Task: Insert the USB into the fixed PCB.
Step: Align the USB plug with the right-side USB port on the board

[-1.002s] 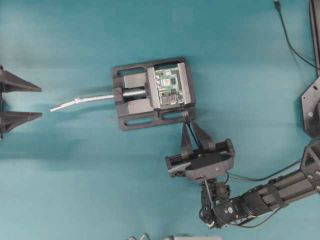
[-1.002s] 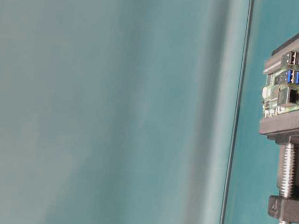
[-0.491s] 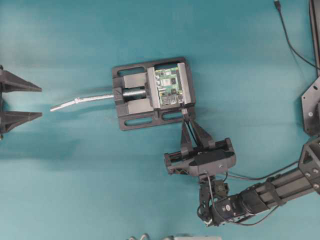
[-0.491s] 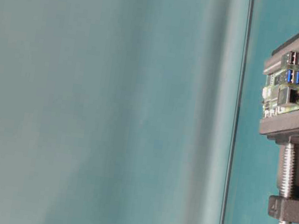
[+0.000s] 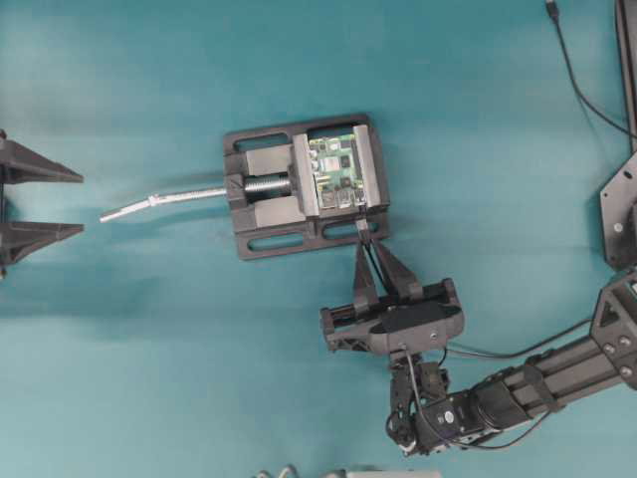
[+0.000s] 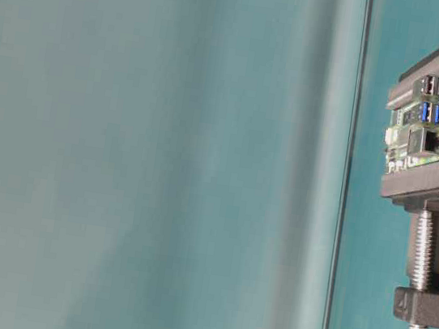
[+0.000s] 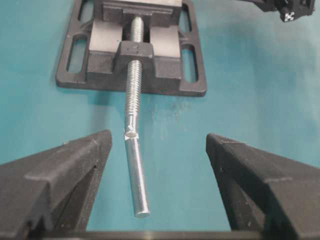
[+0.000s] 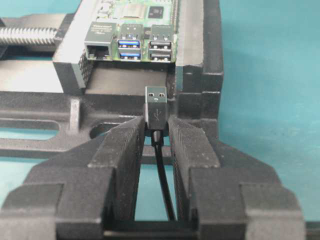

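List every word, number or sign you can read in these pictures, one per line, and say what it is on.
USB trident symbol: on the USB plug held in the right gripper.
Print on the fixed PCB: too small and blurred to read.
Embossed mark on the vise: blurred, unreadable.

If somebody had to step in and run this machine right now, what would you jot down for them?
Left gripper: open, holding nothing, parked beyond the end of the vise's screw handle.
Right gripper: shut on the USB, metal tip pointing at the fixed PCB.
The PCB is clamped in the black vise; its ports face the right gripper.
Done: plug picked up and brought just short of the ports.
Left: line the tip up with a USB port, which sits higher in the wrist view, and push it in.
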You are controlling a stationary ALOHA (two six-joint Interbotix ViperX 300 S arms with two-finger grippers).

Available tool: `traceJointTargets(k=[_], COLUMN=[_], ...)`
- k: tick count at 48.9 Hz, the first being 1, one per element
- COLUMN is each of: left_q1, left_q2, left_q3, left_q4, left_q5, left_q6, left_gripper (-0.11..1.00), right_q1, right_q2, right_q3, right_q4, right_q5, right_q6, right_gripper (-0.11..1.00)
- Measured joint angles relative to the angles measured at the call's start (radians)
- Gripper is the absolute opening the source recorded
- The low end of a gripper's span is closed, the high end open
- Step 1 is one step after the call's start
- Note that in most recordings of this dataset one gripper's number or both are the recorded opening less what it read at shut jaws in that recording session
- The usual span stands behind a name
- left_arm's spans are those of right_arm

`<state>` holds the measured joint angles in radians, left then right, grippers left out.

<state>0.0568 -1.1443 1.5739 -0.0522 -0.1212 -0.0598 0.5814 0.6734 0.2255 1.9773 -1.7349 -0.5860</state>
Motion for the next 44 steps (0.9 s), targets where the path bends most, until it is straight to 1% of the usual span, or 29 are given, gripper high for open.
traceJointTargets(k=[6,14,21,28,33,44], left_q1=[0.0,0.0,0.0,-0.002,0.0,0.0], left_q2=[0.0,0.0,0.0,0.0,0.0,0.0], left_q3=[0.0,0.0,0.0,0.0,0.0,0.0], left_q4=[0.0,0.0,0.0,0.0,0.0,0.0], left_q5=[0.0,0.0,0.0,0.0,0.0,0.0], left_q6=[0.0,0.0,0.0,0.0,0.0,0.0], left_gripper=[0.92,0.92,0.92,0.92,0.92,0.92], right_q1=[0.0,0.0,0.0,-0.005,-0.012,-0.026], right_q2=[0.0,-0.002,-0.012,-0.023,-0.026,-0.026], right_q3=[0.0,0.014,0.02,0.032,0.037,0.038], right_q4=[0.0,-0.002,-0.011,-0.037,-0.046,-0.046], right_q5=[0.0,-0.003,-0.009,-0.012,-0.012,-0.012], right_q6=[-0.015,-0.017,-0.017,-0.017,-0.015,-0.015], right_gripper=[0.21,0.21,0.2,0.21,0.21,0.21])
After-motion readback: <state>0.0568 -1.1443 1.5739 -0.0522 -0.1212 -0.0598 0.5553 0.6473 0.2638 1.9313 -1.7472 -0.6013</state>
